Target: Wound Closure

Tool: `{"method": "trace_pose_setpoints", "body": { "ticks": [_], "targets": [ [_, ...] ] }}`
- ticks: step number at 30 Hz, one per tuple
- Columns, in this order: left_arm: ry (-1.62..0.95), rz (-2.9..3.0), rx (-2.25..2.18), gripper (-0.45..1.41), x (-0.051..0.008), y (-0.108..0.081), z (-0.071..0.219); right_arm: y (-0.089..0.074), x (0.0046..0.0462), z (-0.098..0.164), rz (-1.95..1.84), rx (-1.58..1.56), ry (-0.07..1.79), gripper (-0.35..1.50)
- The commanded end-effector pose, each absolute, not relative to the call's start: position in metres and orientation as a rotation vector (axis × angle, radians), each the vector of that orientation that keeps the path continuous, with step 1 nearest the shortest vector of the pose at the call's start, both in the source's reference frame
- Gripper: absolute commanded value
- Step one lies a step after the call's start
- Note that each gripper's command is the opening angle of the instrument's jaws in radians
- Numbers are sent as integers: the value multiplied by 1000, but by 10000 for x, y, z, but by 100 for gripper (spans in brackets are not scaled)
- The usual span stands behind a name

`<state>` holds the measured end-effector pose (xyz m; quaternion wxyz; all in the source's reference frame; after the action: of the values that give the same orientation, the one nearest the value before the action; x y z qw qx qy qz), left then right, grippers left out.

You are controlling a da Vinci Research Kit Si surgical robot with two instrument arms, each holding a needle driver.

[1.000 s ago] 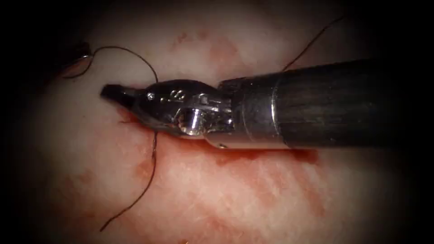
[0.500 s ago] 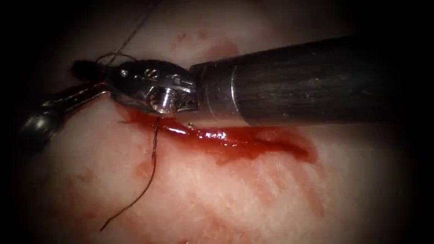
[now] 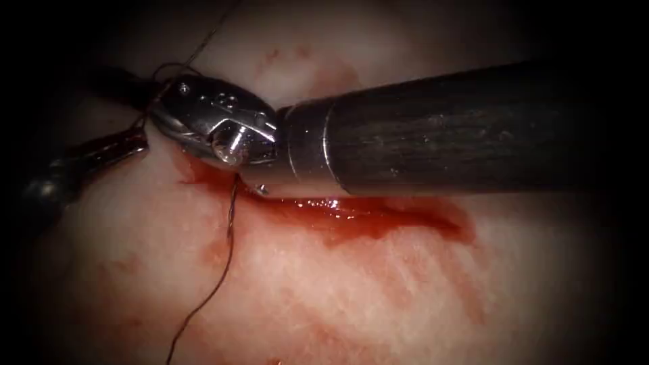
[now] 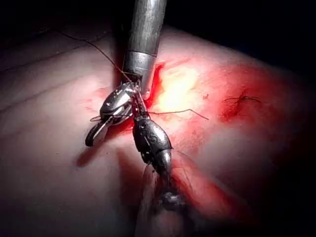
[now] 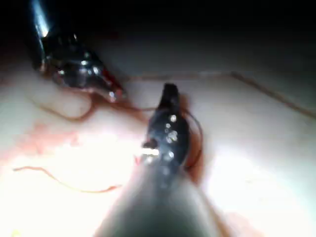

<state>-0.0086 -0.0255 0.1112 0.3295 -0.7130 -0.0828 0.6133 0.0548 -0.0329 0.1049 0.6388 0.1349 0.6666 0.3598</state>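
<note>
Pale tissue (image 3: 378,284) is sitting under both tools, with red fluid (image 3: 338,206) pooling along the cut (image 3: 405,215)

Right tool (image 5: 170,91) is lying along the cut, its tip reaching past the cut's left end. It is now sitting further left of the cut than a second ago, and the shaft is no longer covering the cut. Can't tell its grip state or whether it is holding anything

Left tool (image 3: 132,143) is sitting just left of the cut's left end, close under the right tool's tip, after coming in during the last second. Its jaws are looking closed; can't tell if thread is caught between them

Thread (image 3: 228,236) is coming out of the tissue at the cut's left end and trailing away from it toward the viewer. A dark loop of it is curling round the right tool's tip

Reading this as the knot stage, thread being wrapped on the right tool. Next move is calling for that loop staying on and the slack not snagging

Can't place the needle
</note>
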Motion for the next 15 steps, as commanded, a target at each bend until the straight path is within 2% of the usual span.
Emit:
{"method": "trace_pose_setpoints", "body": {
  "ticks": [1,8,15],
  "targets": [
    [-216,1599,-1857,-45,-89,-258,1121,-328,553,1046,824,306,1553,-35],
    [-193,1540,-1867,-45,-76,-249,1132,-326,514,1026,814,331,1722,-35],
    [-181,1530,-1866,-45,-76,-243,1138,-333,496,1013,764,422,1755,-35]
  ]
}}
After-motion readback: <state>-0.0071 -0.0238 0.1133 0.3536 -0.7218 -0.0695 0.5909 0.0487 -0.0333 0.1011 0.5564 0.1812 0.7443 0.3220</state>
